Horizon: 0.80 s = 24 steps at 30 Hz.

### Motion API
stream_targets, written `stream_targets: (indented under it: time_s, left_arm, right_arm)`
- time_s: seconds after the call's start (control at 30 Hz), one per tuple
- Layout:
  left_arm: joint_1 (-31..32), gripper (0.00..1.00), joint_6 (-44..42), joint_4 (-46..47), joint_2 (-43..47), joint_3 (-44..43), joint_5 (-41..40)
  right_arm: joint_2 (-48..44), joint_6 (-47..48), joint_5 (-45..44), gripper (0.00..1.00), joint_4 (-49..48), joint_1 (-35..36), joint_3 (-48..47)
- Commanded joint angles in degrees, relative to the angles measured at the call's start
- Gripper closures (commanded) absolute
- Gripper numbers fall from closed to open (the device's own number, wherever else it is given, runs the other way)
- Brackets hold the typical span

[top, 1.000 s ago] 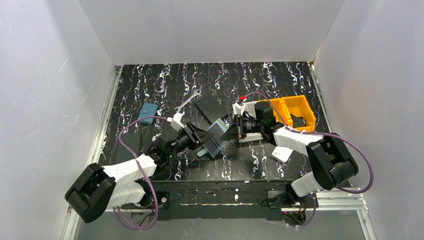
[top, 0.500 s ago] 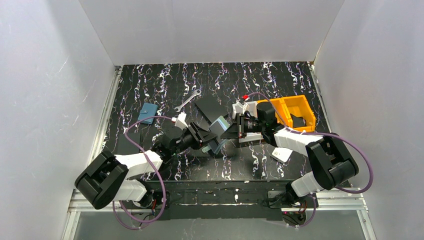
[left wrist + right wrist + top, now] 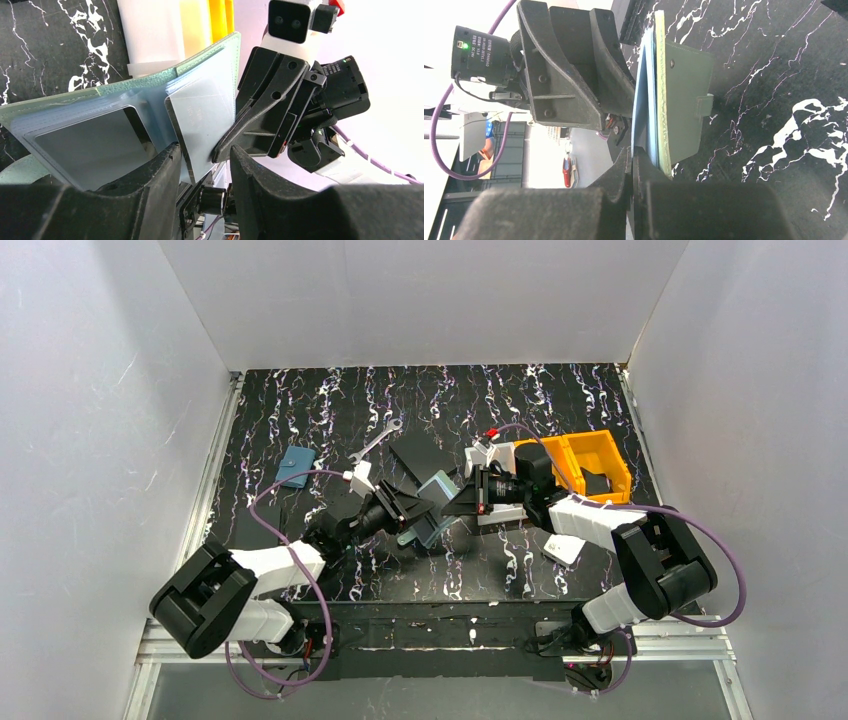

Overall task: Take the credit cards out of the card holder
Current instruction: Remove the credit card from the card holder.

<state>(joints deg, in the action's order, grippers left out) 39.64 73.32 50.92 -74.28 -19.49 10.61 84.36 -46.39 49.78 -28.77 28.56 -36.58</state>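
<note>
1. Progress: in the top view no credit cards lie free on the desk (image 3: 330,405). Extraction is judged to be at its opening step, with every card left to remove.
2. Location: the card holder (image 3: 432,508) stands open and on edge between the two hands, near the middle of the desk. Whether its lower edge touches the desk cannot be told.
3. Right hand (image 3: 631,155): closed, fingertips pinching the holder's thin light-blue inner layer at its free edge.
4. Left hand (image 3: 202,157): fingers apart, straddling the lower edge of a pale grey sheet (image 3: 202,117) that stands proud of the inner panels. No clamp on it is visible.
5. Identity of that sheet: credit card or sleeve panel, cannot be told (it is thin, flat and rectangular, with a dark line along one edge).
6. Materials: the outer cover is matte mint-green with a grained, leather-like face, a stitched border and a small tab. The inner panels are smooth grey-blue, one with a rounded rectangular window.
7. Desk surface: hard, glossy black with white veining.
8. Remaining: grip a card alone, slide it clear while the other hand restrains the holder, then repeat.
</note>
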Motion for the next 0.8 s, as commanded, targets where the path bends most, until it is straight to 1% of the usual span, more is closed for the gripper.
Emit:
stream_targets:
  time_s: [0.0,0.1,0.27,0.3,0.37,0.47,0.5,0.63,0.73,0.77]
  left_arm:
    - [0.00,0.62,0.69,4.08,-1.00,-0.34,0.93]
    - [0.00,0.66,1.39,6.50,-3.00,-0.55,1.24]
    - [-0.04,0.80,2.12,11.51,-6.44,-0.45,1.84]
    - [-0.02,0.84,2.03,12.46,-7.18,-0.46,2.05]
    - [0.00,0.99,1.56,14.99,-8.83,-0.47,2.65]
    - [0.00,1.00,1.13,18.34,-11.01,-0.10,3.54]
    - [-0.02,1.00,0.89,19.29,-11.46,0.11,3.85]
    - [-0.16,1.00,-1.60,20.01,-12.24,1.31,5.39]
    - [-0.43,1.00,-3.31,20.01,-12.97,1.90,8.24]
    - [-0.44,1.00,-3.67,20.06,-13.42,1.86,9.27]
  right_arm:
    - [-0.86,-0.83,2.12,0.99,-4.92,-0.08,0.37]
    - [-0.96,-0.88,2.28,0.99,-5.06,-0.08,0.52]
    - [-1.10,0.69,1.90,0.99,-3.50,-0.08,0.88]
    - [-1.11,0.96,1.94,0.99,-3.15,-0.08,0.85]
    - [-1.03,1.77,1.82,0.99,-2.39,-0.08,0.72]
    - [-1.20,4.29,1.05,0.99,0.29,-0.08,0.27]
    - [-1.41,4.90,0.88,0.97,0.79,-0.08,0.30]
    - [-2.03,5.44,1.14,0.83,1.04,-1.06,0.29]
    - [-2.25,4.70,1.94,0.71,-0.25,-2.36,0.31]
    - [-2.31,4.32,2.17,0.69,-0.65,-2.43,0.41]
